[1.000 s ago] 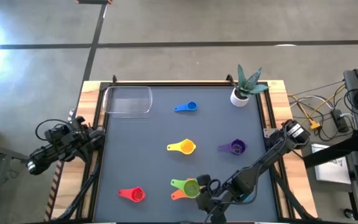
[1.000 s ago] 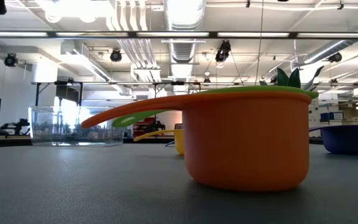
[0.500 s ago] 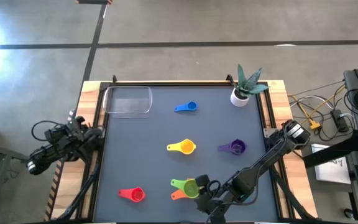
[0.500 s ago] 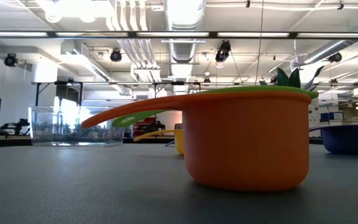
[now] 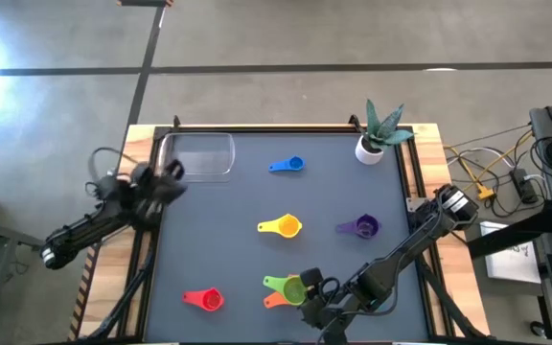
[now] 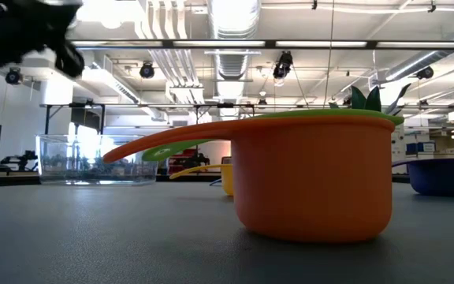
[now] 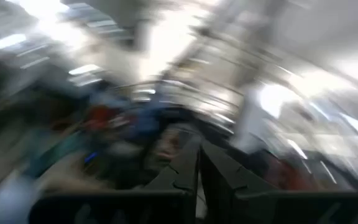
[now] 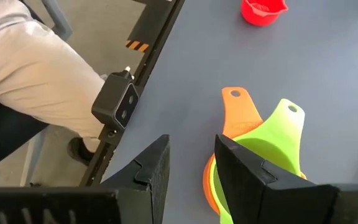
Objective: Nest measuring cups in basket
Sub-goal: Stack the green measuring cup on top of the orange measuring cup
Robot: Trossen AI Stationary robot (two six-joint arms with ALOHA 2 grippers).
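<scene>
A green cup sits nested in an orange cup [image 5: 288,288] at the table's near middle, and both fill the low view [image 6: 314,181]. Blue [image 5: 288,165], yellow [image 5: 282,227], purple [image 5: 360,227] and red [image 5: 204,299] cups lie apart on the dark mat. The clear basket [image 5: 197,154] stands at the far left corner. My right gripper [image 5: 309,285] hangs open just right of the nested pair [image 8: 260,155], with mat and the cups' rims showing between its fingers [image 8: 191,168]. My left gripper [image 5: 174,173], shut and blurred [image 7: 197,180], is at the table's left edge beside the basket.
A small white pot with a spiky plant [image 5: 379,134] stands at the far right corner. A person's leg in light trousers [image 8: 36,74] is beyond the table's near edge, beside a small dark camera box [image 8: 117,102]. Cables lie off the table's right side [image 5: 492,172].
My left gripper has swung from off the table's left edge toward the far edge and the basket, its wrist turning fast enough to blur. It now shows as a dark shape at the low view's upper left. The cups and my right arm have kept still.
</scene>
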